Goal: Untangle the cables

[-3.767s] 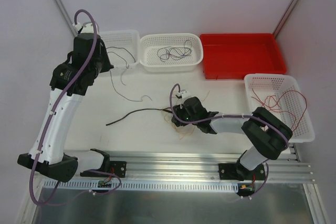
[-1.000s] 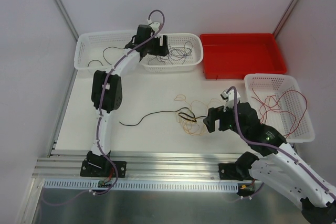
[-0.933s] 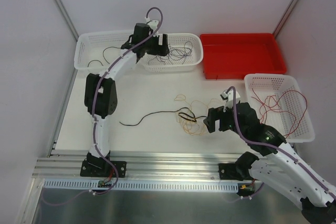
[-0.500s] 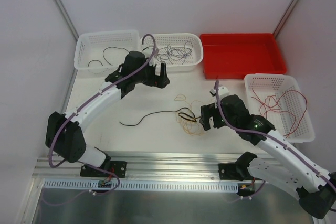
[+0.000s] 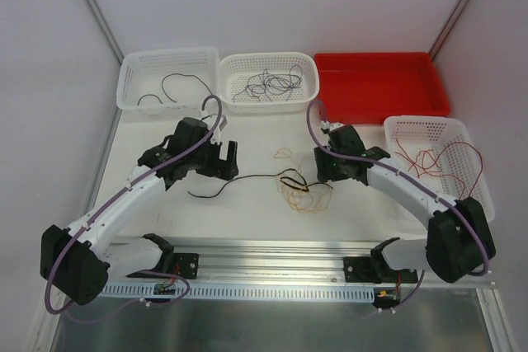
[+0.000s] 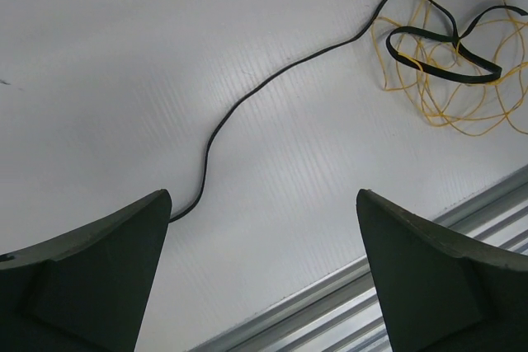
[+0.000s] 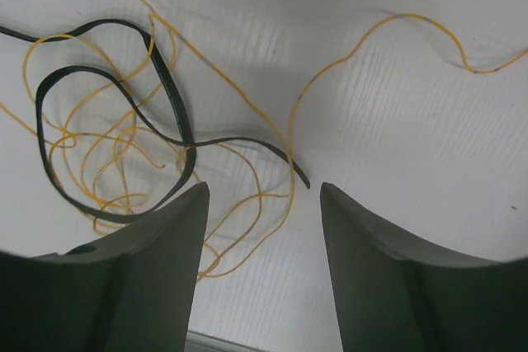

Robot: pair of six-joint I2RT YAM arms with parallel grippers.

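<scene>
Seen from above, a white tabletop has two robot arms reaching in from its near edge. Near the middle lies the tangle. It is a long thin black cable whose looped right end lies over a loose bundle of thin yellow wire. The cable's free end trails off to the left.

We find the left tool hanging over the tabletop close to the cable's left stretch. Its two dark fingers are spread wide with nothing between them.

The right tool hangs just right of the tangle. Its fingers also stand apart and grip nothing, with the black loop and yellow strands lying below.

Along the far edge we see a white mesh basket on the left holding two thin dark wires. Next to it is a second white mesh basket with a heap of dark wires, then a red plastic tray. At the right edge a third white mesh basket holds red wires.
</scene>
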